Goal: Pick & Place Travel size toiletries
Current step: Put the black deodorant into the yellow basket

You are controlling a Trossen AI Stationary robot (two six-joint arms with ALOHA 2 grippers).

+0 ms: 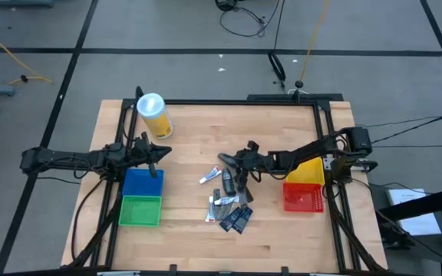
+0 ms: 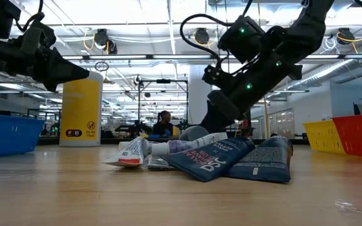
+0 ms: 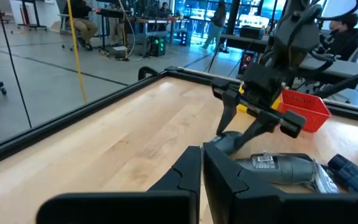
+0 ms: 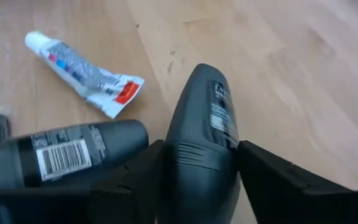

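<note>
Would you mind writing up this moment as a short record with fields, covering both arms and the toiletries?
Right tool: low over the pile at mid-table, fingers on either side of a dark grey oval bottle
Left tool: shut, holding nothing, above the blue bin
Pile: white tube, second grey bottle and dark blue packets lying on the table
Bins: green bin next to the blue bin; yellow bin and red bin on the right side
</note>
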